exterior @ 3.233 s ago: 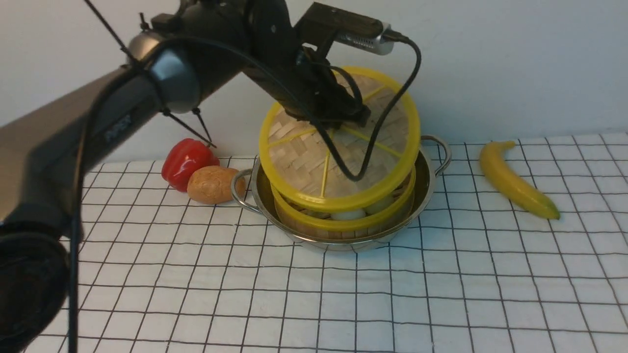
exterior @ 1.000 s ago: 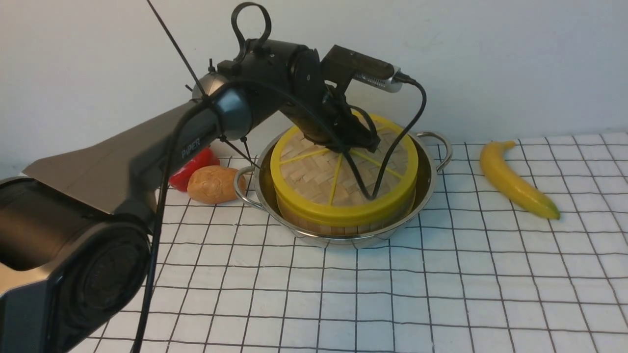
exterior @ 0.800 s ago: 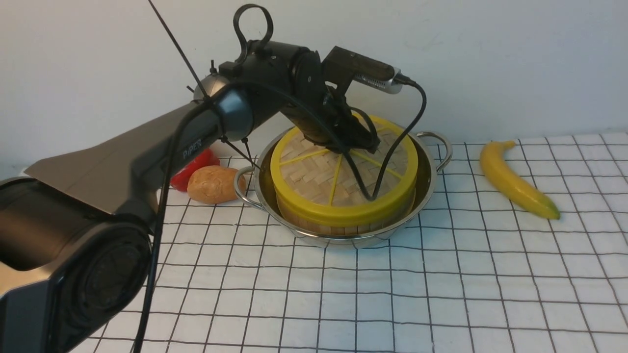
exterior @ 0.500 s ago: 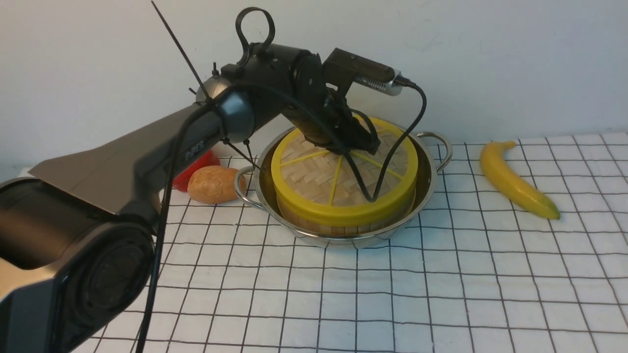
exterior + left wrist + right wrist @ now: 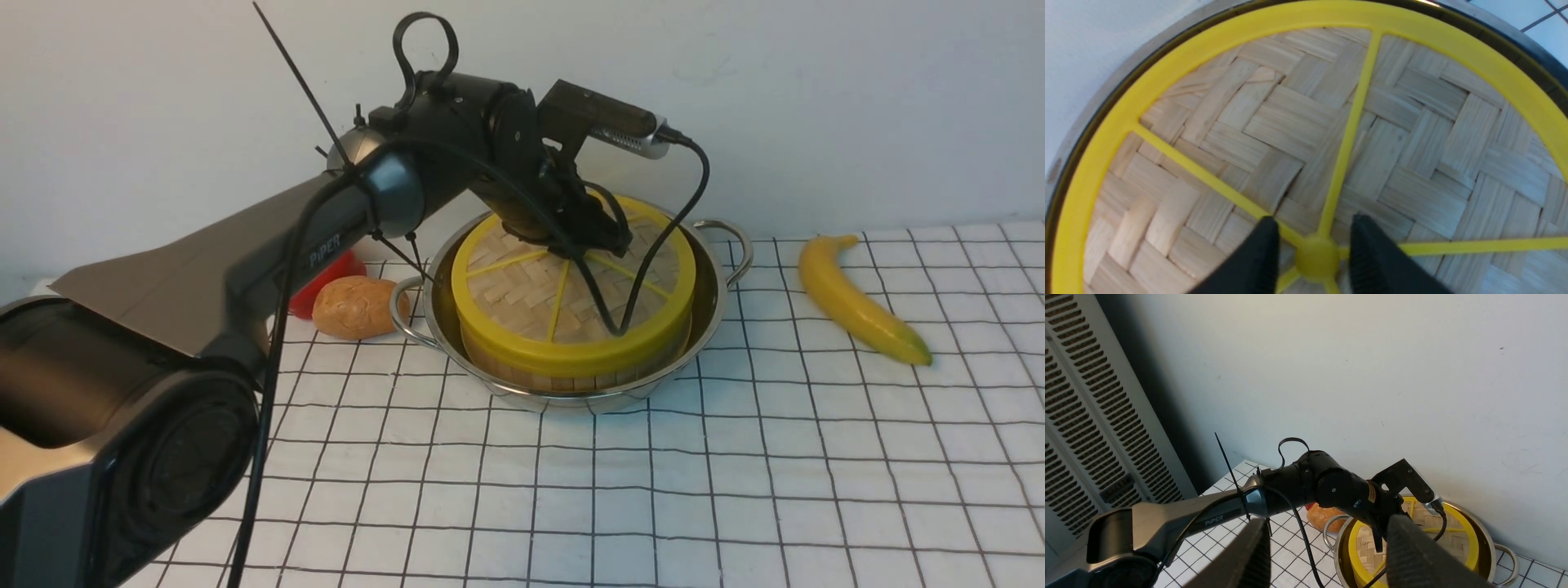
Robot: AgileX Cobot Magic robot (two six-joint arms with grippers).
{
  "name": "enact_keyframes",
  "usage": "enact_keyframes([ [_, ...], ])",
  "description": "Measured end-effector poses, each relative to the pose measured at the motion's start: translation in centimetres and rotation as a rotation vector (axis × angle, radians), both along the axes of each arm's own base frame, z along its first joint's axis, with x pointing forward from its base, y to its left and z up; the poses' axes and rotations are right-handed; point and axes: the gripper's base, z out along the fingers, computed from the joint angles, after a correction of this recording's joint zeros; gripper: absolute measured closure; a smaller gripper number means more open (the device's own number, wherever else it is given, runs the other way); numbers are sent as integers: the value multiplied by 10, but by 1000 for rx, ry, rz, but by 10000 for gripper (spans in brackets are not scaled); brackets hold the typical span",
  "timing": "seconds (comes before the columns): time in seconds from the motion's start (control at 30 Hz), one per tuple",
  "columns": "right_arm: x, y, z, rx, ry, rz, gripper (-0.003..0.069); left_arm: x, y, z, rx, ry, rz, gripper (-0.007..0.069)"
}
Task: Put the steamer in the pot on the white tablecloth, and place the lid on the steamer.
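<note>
one lid (image 5: 522, 298) is covering the steamer (image 5: 563, 377), which is sitting inside the pot (image 5: 709, 331). the left jaws (image 5: 1314, 232) are standing apart around the lid's centre hub; the right jaws (image 5: 1329, 547) are standing open.

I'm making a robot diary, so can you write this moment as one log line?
lid: on steamer | steamer: in pot | left fingers: open around hub

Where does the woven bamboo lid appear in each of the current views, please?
Front view: just above centre, on the steamer.
Left wrist view: the lid fills most of the picture.
Right wrist view: lower right, partly hidden by the left arm.
Shared landmark: the steel pot's rim around it.
</note>
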Motion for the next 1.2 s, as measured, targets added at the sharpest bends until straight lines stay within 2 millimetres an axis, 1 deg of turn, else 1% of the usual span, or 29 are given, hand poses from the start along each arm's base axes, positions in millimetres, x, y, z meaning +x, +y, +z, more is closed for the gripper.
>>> enact_keyframes([
  [0.03,0,0,0,0,0,0,272,-1,0,1,2,4,0,314],
  [0.1,0,0,0,0,0,0,272,-4,7,13,16,26,12,204],
  [0.13,0,0,0,0,0,0,272,-7,10,24,16,24,16,181],
  [0.17,0,0,0,0,0,0,272,-7,11,27,16,21,17,176],
  [0.2,0,0,0,0,0,0,272,-12,18,47,13,6,25,146],
  [0.23,0,0,0,-1,0,-1,272,-17,23,64,6,-11,29,139],
  [0.3,0,-1,-1,-14,-6,-7,277,-33,34,100,-2,-35,36,159],
  [0.33,1,-1,-1,-18,-9,-10,278,-34,35,104,-2,-38,35,165],
  [0.37,0,-3,-3,-39,-19,-22,295,-47,42,126,6,-52,29,245],
  [0.4,1,-4,-6,-54,-17,-32,308,-54,45,135,12,-53,24,284],
  [0.47,-1,-9,-18,-110,-15,-67,372,-75,55,160,35,-45,2,486],
  [0.5,-2,-10,-19,-112,-17,-71,384,-77,56,162,38,-45,0,501],
  [0.53,-2,-11,-25,-131,-7,-85,402,-85,60,170,43,-48,-10,564],
  [0.57,-4,-14,-32,-155,-5,-99,433,-91,63,175,54,-52,-24,597],
  [0.63,-14,-22,-53,-205,8,-140,503,-108,71,191,64,-78,-51,638],
  [0.67,-18,-27,-69,-236,28,-161,538,-118,76,199,67,-97,-63,648],
  [0.73,-34,-36,-96,-258,23,-191,603,-136,84,214,64,-130,-77,647],
  [0.83,-42,-41,-124,-262,4,-218,652,-159,94,224,51,-148,-89,647],
  [0.87,-50,-45,-134,-256,-22,-228,662,-165,96,225,47,-150,-95,647],
  [0.9,-54,-48,-152,-259,-40,-242,671,-180,102,227,35,-162,-113,647],
  [0.93,-58,-49,-154,-254,-53,-246,672,-182,102,227,33,-160,-114,647],
  [0.97,-64,-53,-172,-249,-77,-262,673,-197,106,228,9,-189,-144,647],
  [1.0,-69,-55,-187,-242,-93,-275,674,-209,109,226,-16,-213,-170,647],
  [1.03,-67,-55,-189,-245,-87,-276,674,-213,111,225,-19,-215,-174,647],
  [1.07,-74,-58,-204,-229,-108,-291,673,-224,113,222,-45,-251,-201,647],
  [1.1,-77,-60,-214,-221,-112,-298,674,-235,116,217,-71,-274,-222,646],
  [1.13,-78,-60,-216,-221,-113,-298,674,-237,116,216,-81,-276,-225,646],
  [1.17,-82,-62,-230,-204,-115,-308,674,-251,120,205,-112,-300,-238,646],
  [1.2,-83,-63,-236,-197,-114,-310,673,-259,123,198,-129,-308,-239,646],
])
